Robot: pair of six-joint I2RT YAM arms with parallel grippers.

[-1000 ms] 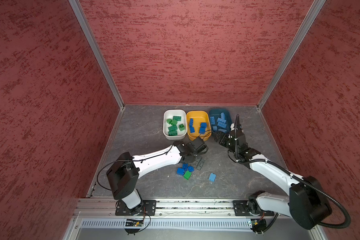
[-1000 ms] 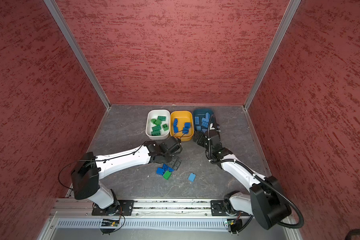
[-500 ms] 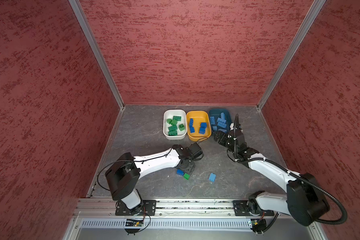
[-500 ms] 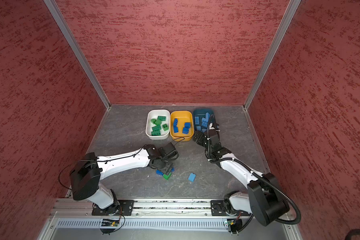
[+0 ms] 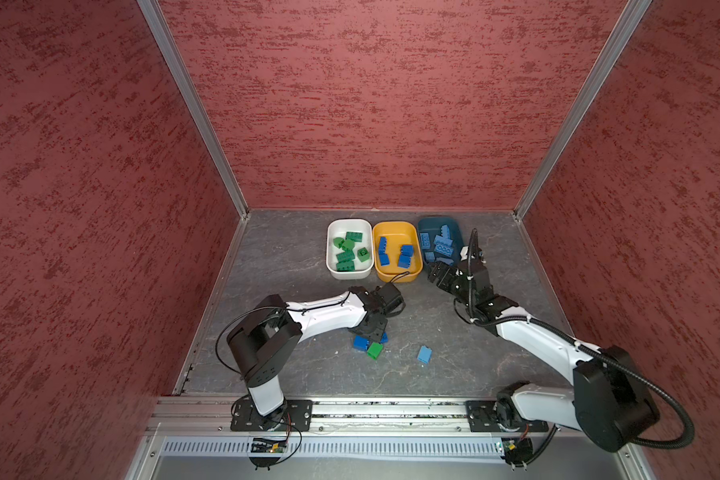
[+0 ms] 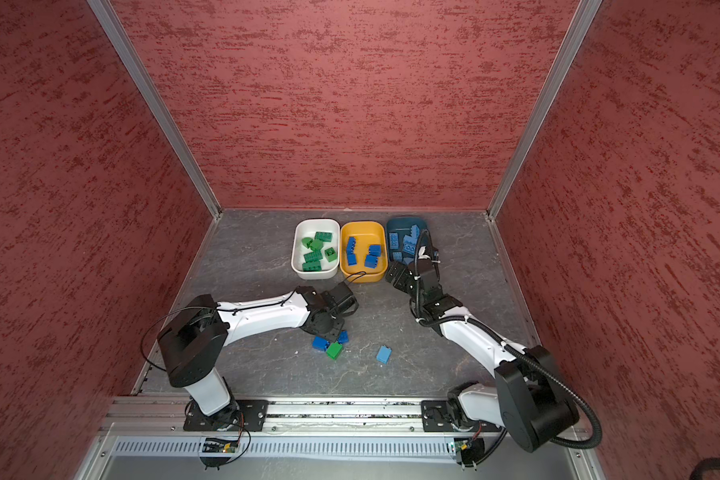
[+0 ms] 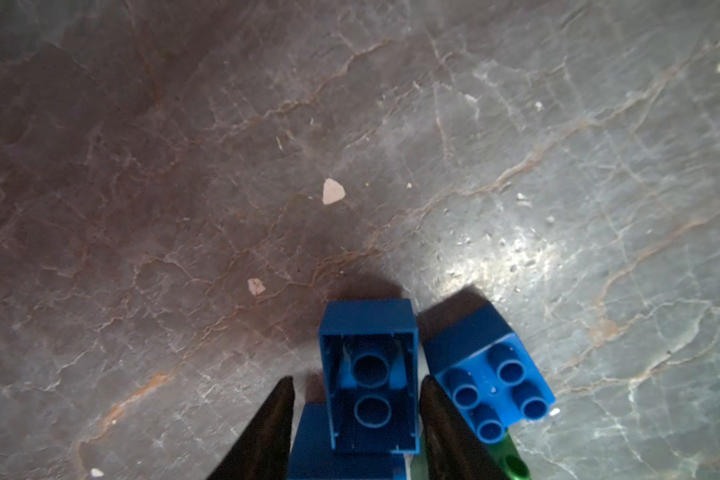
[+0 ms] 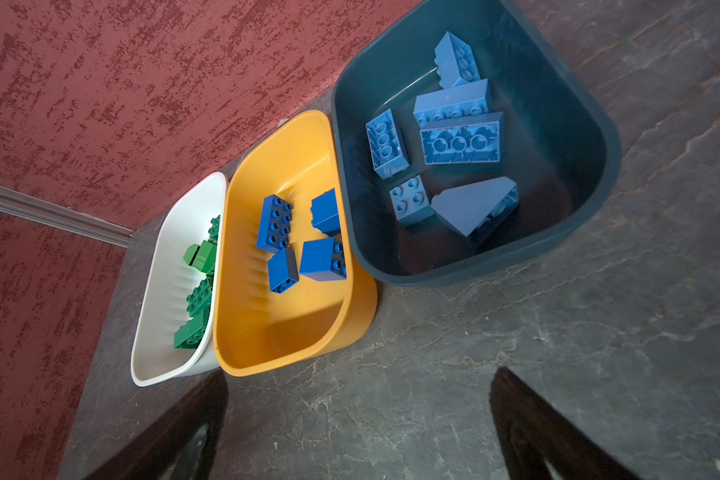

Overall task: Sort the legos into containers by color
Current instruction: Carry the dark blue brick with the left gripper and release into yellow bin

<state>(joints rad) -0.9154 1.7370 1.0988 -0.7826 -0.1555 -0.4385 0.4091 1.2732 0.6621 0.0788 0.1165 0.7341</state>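
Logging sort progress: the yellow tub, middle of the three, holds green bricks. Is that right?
No. The yellow tub, middle of the three, holds dark blue bricks; the green bricks lie in the white tub. The right wrist view shows it.

I count three shallow rounded plastic tubs just above centre in both top views: one white tub (image 5: 329, 249), one mustard yellow tub (image 5: 395, 237), one dark teal tub (image 5: 428, 226). The white one holds what looks like six green studded plastic bricks (image 5: 353, 236). The yellow one holds four dark blue bricks (image 8: 274, 223), the teal one six light blue bricks (image 8: 460, 139). Loose on the grey floor (image 5: 308, 257) below centre are one green brick (image 5: 375, 350) and one light blue brick (image 5: 424, 354). The left wrist view shows three loose dark blue bricks (image 7: 371, 374).
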